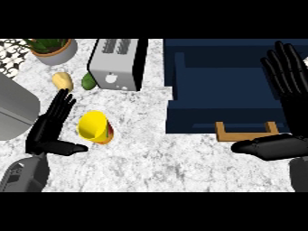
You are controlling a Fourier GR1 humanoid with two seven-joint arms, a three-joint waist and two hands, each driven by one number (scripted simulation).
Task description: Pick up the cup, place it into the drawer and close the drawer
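A yellow cup [94, 127] with an orange-red base stands upright on the marble counter, its mouth facing up. My left hand [49, 126] stands open just left of the cup, fingers straight, thumb pointing toward the cup's base, not touching it. The dark blue drawer [226, 85] is pulled open at the right, its wooden handle [246, 131] at the near edge. Over the drawer's right side my right hand [291, 103] is open, fingers straight up and thumb stretched left near the handle.
A silver toaster [118, 63] stands behind the cup. A potato [62, 81] and a green vegetable [89, 80] lie left of it, a potted plant [52, 49] at the back left. A grey metal object [3, 108] fills the left edge.
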